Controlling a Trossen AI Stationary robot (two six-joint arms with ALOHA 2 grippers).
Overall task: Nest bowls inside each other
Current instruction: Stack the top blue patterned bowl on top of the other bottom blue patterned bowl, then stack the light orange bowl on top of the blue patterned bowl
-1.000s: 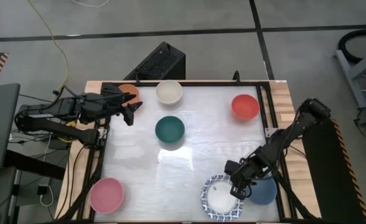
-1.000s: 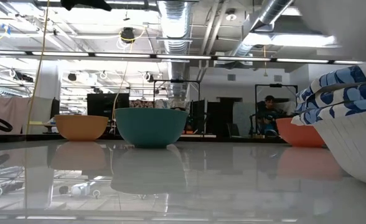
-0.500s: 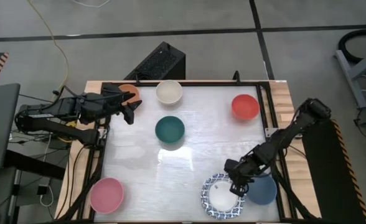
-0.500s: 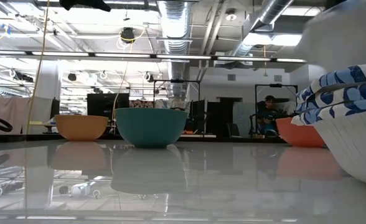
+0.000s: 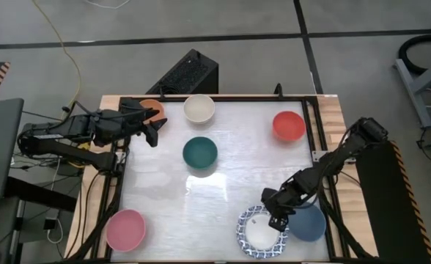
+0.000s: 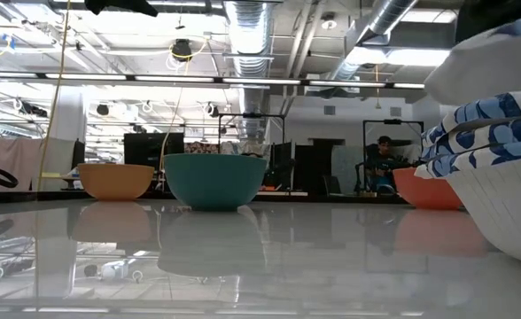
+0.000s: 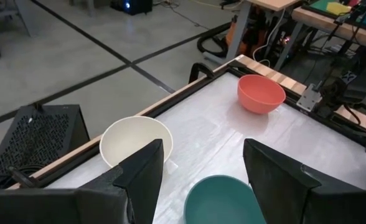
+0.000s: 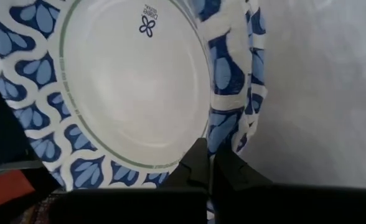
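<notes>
The right gripper (image 5: 278, 222) is at the near right part of the tabletop (image 5: 215, 183), at the rim of the stack of blue-and-white patterned bowls (image 5: 258, 233), and its jaws are closed on the rim of the top bowl of that stack; in the right wrist view the two dark fingers (image 8: 203, 169) meet on the patterned rim (image 8: 229, 93). Compared with one second ago, this gripper has moved a little down, and the plain blue bowl (image 5: 308, 224) stands just beside the stack on its right side. In the low view the white underside (image 6: 500, 53) of the held bowl sits now lower and more tilted above the stack than before. The left gripper (image 5: 155, 130) hangs over the far left corner, close to the orange bowl (image 5: 152, 108), with its jaws open and holding nothing; it has not moved. The other bowls also stay where they were: the cream-white bowl (image 5: 199, 108) at the far edge, the dark green bowl (image 5: 200, 152) in the middle, the red bowl (image 5: 289, 125) far right, and the pink bowl (image 5: 125, 229) in the near left corner. Each of these stands alone, well apart from the others.
</notes>
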